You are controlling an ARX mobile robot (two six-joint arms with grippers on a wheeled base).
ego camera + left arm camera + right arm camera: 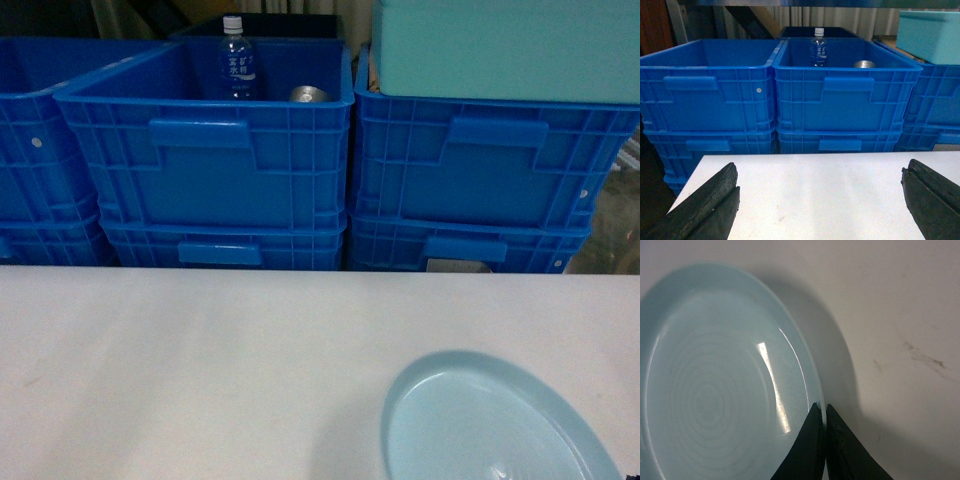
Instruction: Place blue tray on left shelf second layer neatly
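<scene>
Pinching the blue tray (725, 385) rim, right claw (825, 410) pressed together; left claw (820, 192) spread.

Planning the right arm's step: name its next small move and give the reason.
Probably lift the blue tray slightly off the white table. The right gripper appears shut on its rim, one finger inside, one outside, while the tray seems to rest on the table.

a white table (200, 360) fills the near ground, scuffed with faint dark marks. beyond its far edge, from nine to three o'clock, dark-blue ribbed crates (215, 150) stand stacked two high. a teal box (505, 45) tops the stack at one o'clock. pale curtains (840, 17) hang behind, dimly lit.
</scene>
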